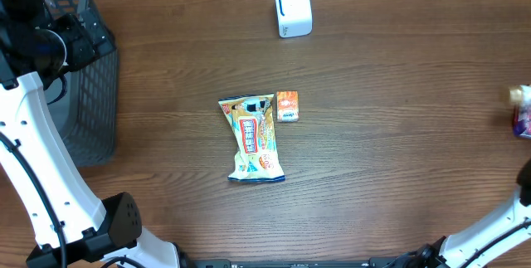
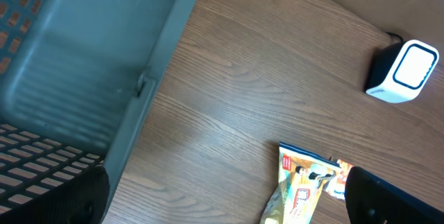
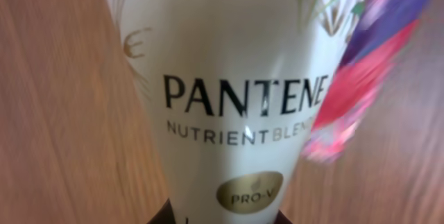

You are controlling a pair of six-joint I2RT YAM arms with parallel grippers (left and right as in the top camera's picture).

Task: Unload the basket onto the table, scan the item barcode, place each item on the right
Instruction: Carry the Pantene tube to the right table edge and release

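A white Pantene tube [image 3: 229,78], with a purple and pink package behind it, fills the right wrist view. My right gripper [image 3: 225,218] is shut on its lower end, and its dark fingertips [image 3: 165,213] show at the bottom edge. No barcode shows on the face I see. In the overhead view the tube [image 1: 521,112] hangs at the far right edge. The white scanner [image 1: 292,8] with a blue ring stands at the back middle, also in the left wrist view as the scanner [image 2: 406,71]. My left gripper [image 2: 229,209] is open and empty, beside the basket.
A dark mesh basket [image 1: 87,94] stands at the left edge, its wall [image 2: 83,64] close under my left wrist. A yellow snack packet [image 1: 255,138] and a small orange box [image 1: 287,105] lie mid-table.
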